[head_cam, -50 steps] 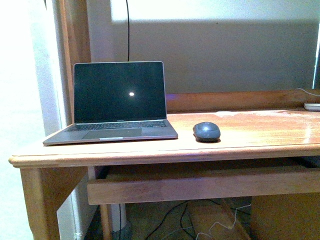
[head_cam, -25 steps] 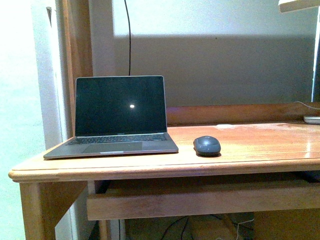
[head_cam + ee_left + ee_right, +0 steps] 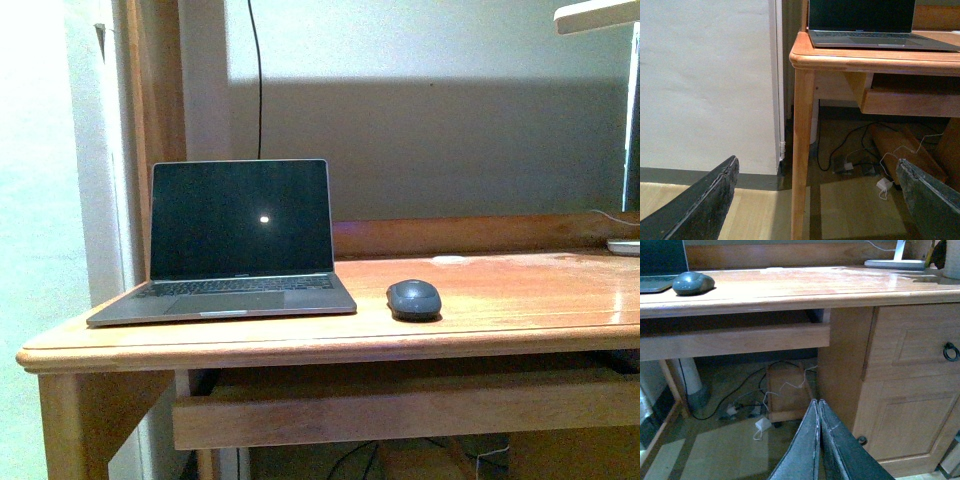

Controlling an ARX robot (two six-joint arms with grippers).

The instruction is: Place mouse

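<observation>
**Mouse on desk, both arms low and clear of it**

mouse (image 3: 413,298) sits flat on the wooden desk (image 3: 520,290), just beside the laptop (image 3: 235,240) at the laptop's 3 o'clock, apart from it, near the front edge. Also seen in the right wrist view (image 3: 693,282), nothing gripping it

right gripper (image 3: 818,440) fingers pressed together, holding nothing, below desk height, pointing under the desktop toward the cables (image 3: 765,390) on the floor. left gripper (image 3: 815,200) spread wide, empty, also low, by the desk leg (image 3: 802,150)

Risks, judged: mouse looks already placed, so any reach back could nudge it – smooth shell on a glossy top slides easily, toward the edge at 6 o'clock or into the laptop at 9. Right arm rising from below could clip the desktop's overhang or the rail (image 3: 735,340) under it. Left arm could catch the leg or laptop corner

Lamp base (image 3: 895,262) far off at 3 o'clock, no concern
</observation>
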